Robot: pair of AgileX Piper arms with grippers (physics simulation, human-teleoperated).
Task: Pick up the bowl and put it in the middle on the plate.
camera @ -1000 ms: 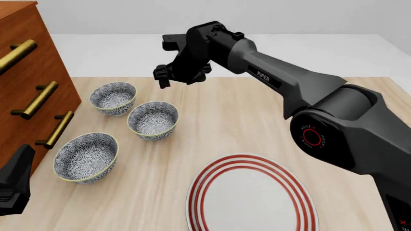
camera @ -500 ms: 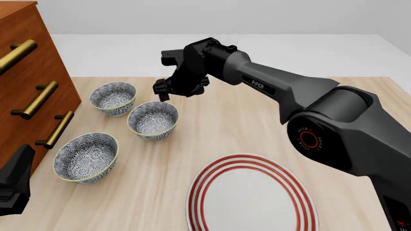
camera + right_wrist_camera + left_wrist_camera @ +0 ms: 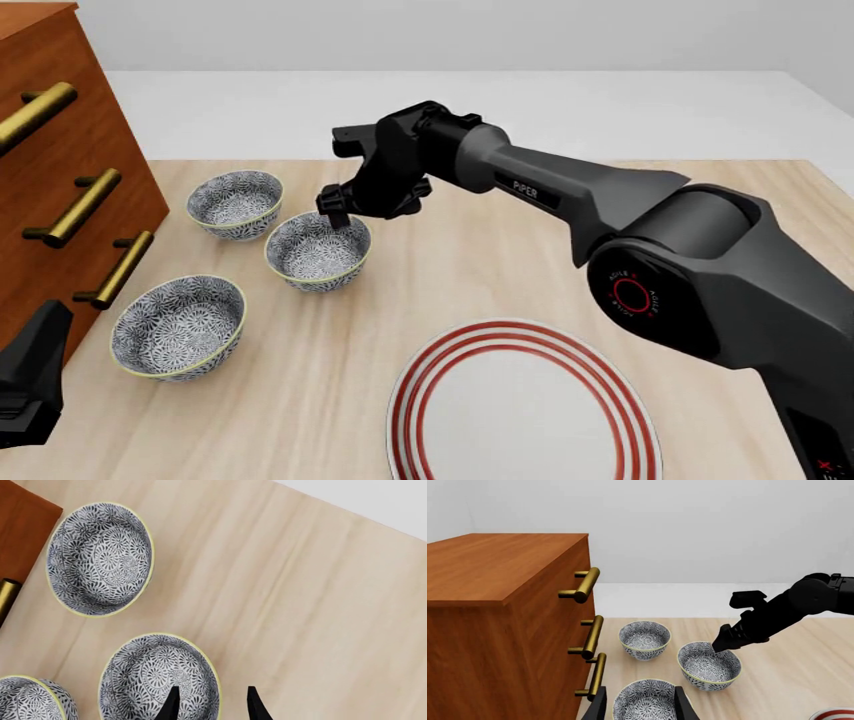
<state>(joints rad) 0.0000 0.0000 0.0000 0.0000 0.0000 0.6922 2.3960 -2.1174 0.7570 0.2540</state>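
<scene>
Three alike patterned bowls stand at the table's left. The bowl (image 3: 318, 250) in the middle of them has my right gripper (image 3: 343, 208) right above its far rim. In the right wrist view the gripper (image 3: 212, 707) is open, one finger (image 3: 170, 706) over the inside of this bowl (image 3: 150, 680), the other beyond its rim. The red-ringed plate (image 3: 523, 405) lies near the front edge, bare. My left gripper (image 3: 640, 711) is open and low at the front left, looking over the nearest bowl (image 3: 644, 700).
A wooden dresser (image 3: 54, 180) with brass handles (image 3: 80, 208) stands along the left side, close to the far bowl (image 3: 235, 203) and the near bowl (image 3: 178, 325). The right arm (image 3: 601, 200) stretches across the table from the right, behind the plate.
The right gripper has come down and toward the front, from above the table's far part to the far rim of the middle bowl. The bowls, the plate and the left arm have not moved.
</scene>
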